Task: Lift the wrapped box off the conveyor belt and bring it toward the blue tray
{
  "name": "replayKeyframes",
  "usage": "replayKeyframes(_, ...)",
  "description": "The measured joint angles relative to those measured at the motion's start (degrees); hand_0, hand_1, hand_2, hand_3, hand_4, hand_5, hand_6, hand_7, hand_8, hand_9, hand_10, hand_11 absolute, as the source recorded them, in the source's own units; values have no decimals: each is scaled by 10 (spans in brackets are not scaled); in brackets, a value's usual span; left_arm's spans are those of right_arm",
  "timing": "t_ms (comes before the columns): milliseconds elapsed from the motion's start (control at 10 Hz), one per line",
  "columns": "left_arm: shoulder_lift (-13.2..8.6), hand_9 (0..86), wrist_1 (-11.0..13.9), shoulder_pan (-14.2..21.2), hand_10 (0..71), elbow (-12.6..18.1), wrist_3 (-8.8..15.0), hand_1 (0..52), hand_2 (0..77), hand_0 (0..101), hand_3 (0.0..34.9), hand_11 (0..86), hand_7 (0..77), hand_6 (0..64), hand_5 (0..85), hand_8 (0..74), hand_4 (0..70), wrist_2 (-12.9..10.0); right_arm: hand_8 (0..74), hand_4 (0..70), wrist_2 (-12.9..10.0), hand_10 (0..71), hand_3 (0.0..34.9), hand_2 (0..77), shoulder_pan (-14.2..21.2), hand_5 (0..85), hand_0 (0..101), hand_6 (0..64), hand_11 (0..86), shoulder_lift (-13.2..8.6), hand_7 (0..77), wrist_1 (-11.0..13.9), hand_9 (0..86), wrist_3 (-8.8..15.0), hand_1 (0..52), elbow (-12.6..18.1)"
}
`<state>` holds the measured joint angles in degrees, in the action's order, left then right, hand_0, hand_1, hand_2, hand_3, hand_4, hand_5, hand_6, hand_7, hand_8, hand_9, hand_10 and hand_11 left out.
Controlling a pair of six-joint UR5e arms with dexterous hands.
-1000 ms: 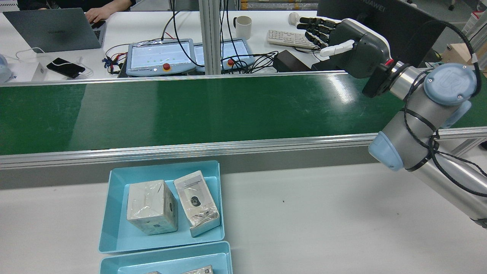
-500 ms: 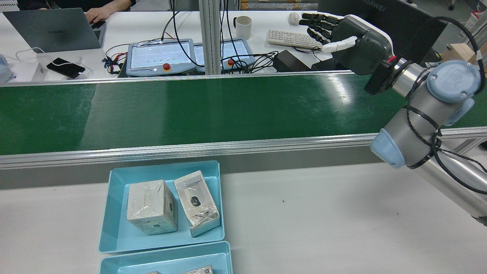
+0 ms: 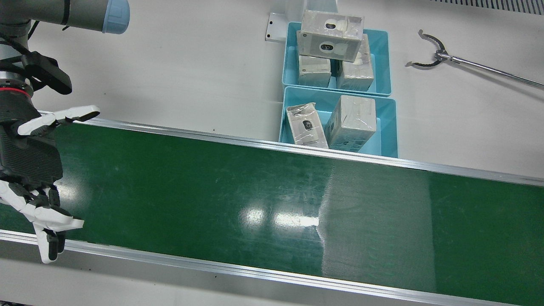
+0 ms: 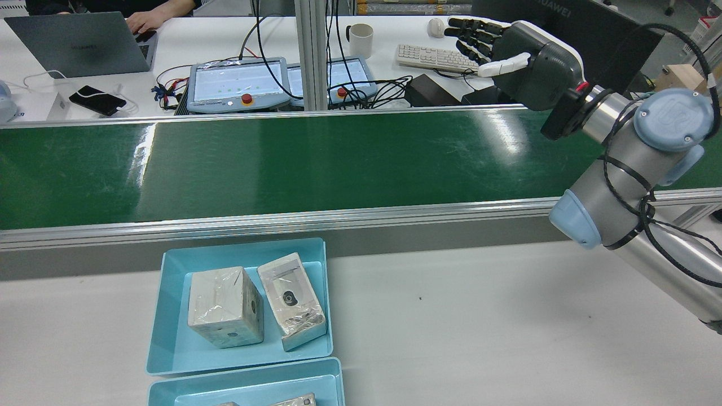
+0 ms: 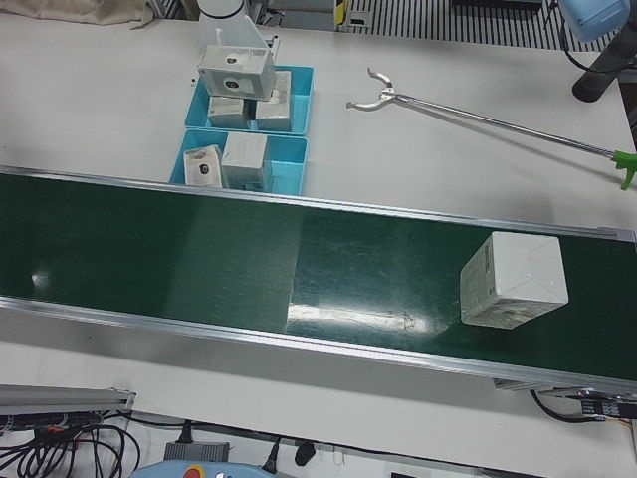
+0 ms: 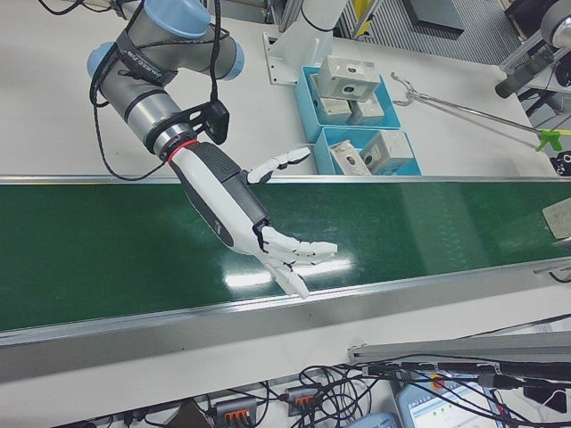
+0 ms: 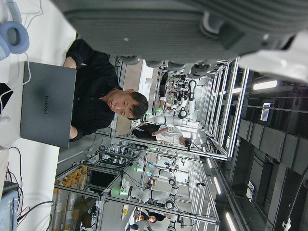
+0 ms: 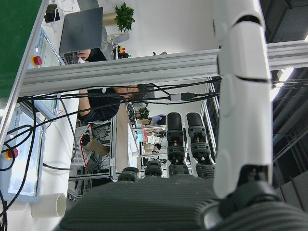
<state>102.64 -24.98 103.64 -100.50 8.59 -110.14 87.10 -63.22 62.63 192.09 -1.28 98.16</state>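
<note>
The wrapped box (image 5: 513, 281) lies on the green conveyor belt (image 5: 149, 249) at the right end of the left-front view. Its corner (image 6: 560, 218) also shows at the right edge of the right-front view. My right hand (image 4: 507, 53) hovers above the belt's other end, far from the box, open with its fingers spread and nothing in it; the front view has this hand (image 3: 29, 170) at its left edge. Beside the belt, the nearest blue tray (image 3: 393, 127) holds two wrapped boxes (image 4: 225, 307). My left hand (image 7: 168, 24) shows only as a palm, holding nothing.
A second blue tray (image 3: 382, 63) with several boxes sits behind the first. A long reach-grabber (image 3: 467, 66) lies on the white table. Beyond the belt are teach pendants (image 4: 237, 84), a keyboard (image 4: 428, 56), a mug (image 4: 361, 39) and a person at a laptop (image 4: 79, 45).
My right hand rose slightly and shifted right, then held almost still. The sheen line on the belt drifted right in the rear view.
</note>
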Motion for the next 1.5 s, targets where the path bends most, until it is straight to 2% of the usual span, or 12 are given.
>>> replayKeyframes(300, 0, 5, 0, 0, 0, 0, 0, 0, 11, 0, 0, 5, 5, 0, 5, 5, 0, 0, 27, 245, 0, 11, 2, 109, 1, 147, 490, 98, 33, 0, 245, 0, 49, 0, 136, -1)
replayKeyframes(400, 0, 0, 0, 0, 5, 0, 0, 0, 5, 0, 0, 0, 5, 0, 5, 5, 0, 0, 27, 245, 0, 11, 3, 98, 2, 147, 488, 98, 33, 0, 245, 0, 49, 0, 109, -2)
replayKeyframes(500, 0, 0, 0, 0, 5, 0, 0, 0, 5, 0, 0, 0, 5, 0, 5, 5, 0, 0, 27, 245, 0, 11, 3, 98, 2, 147, 488, 98, 33, 0, 245, 0, 49, 1, 109, -2)
replayKeyframes(600, 0, 0, 0, 0, 5, 0, 0, 0, 11, 0, 0, 0, 5, 0, 11, 5, 0, 0, 27, 245, 0, 11, 1, 93, 2, 147, 489, 98, 33, 1, 245, 0, 49, 1, 136, -2)
replayKeyframes(1500, 0, 0, 0, 0, 5, 0, 0, 0, 5, 0, 0, 0, 5, 0, 11, 5, 0, 0, 27, 245, 0, 11, 2, 93, 1, 153, 488, 98, 33, 1, 245, -1, 49, -1, 131, -1)
